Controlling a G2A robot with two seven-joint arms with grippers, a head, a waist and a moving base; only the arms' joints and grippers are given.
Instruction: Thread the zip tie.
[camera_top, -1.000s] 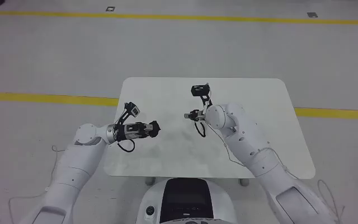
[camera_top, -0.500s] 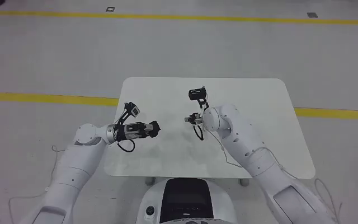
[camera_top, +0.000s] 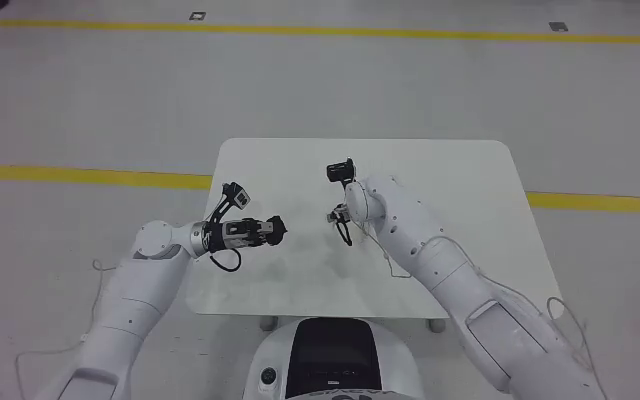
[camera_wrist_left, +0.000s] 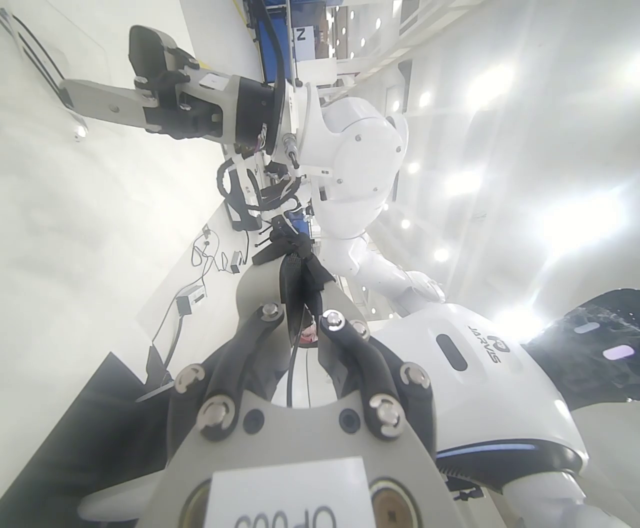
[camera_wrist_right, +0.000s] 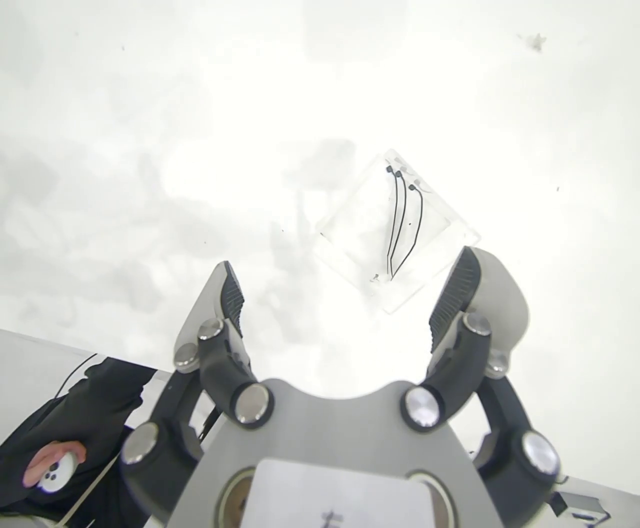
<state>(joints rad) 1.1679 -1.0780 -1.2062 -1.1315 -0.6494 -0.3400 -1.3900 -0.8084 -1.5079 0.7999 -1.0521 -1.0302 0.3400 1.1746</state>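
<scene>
Clear tray (camera_wrist_right: 350, 240) of zip ties (camera_wrist_right: 400, 225) lies beyond the wide-spread right pincer (camera_wrist_right: 347, 262).

3 zip ties (camera_wrist_right: 400, 220) are black (table (camera_top: 460, 190) white).

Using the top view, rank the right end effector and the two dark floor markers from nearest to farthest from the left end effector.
1. Right end effector, just across from the left end effector, over the table.
2. Left floor marker, on the floor beyond the table's left side.
3. Right floor marker, beyond the table's right side, farthest.
</scene>
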